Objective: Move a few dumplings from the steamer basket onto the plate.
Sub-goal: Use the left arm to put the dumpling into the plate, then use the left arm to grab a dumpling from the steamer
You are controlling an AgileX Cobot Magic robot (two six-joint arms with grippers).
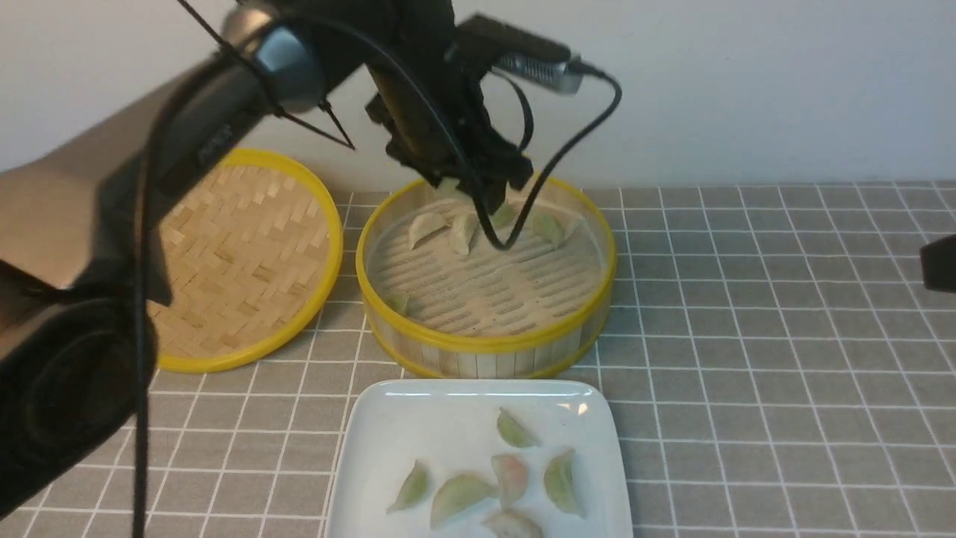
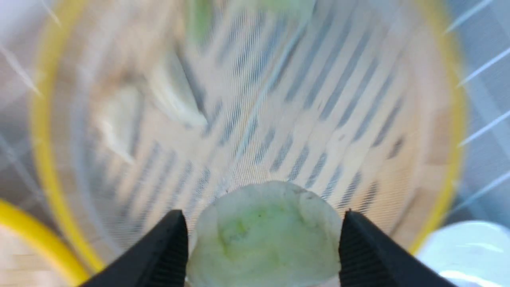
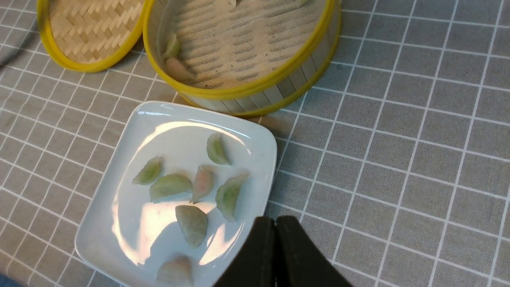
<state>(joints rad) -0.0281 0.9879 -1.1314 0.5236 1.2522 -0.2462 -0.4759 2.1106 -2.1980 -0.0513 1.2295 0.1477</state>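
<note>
In the left wrist view my left gripper (image 2: 263, 217) is shut on a pale green dumpling (image 2: 265, 243), which fills the gap and touches both black fingers. The front view puts this gripper (image 1: 499, 203) low over the back of the steamer basket (image 1: 485, 345). More dumplings (image 1: 427, 228) lie on the basket's slatted floor, and two (image 3: 177, 67) rest near its front wall (image 3: 247, 85). Several dumplings (image 1: 459, 493) lie on the white plate (image 1: 381, 441) in front of the basket. My right gripper (image 3: 275, 223) is shut and empty, held high, well to the right of the plate.
The flat woven lid (image 1: 239, 254) with its yellow rim lies left of the basket, also shown as the lid (image 3: 87, 28) in the right wrist view. A grey checked cloth (image 1: 747, 336) covers the table. My left arm's cable (image 1: 567, 149) loops down over the basket.
</note>
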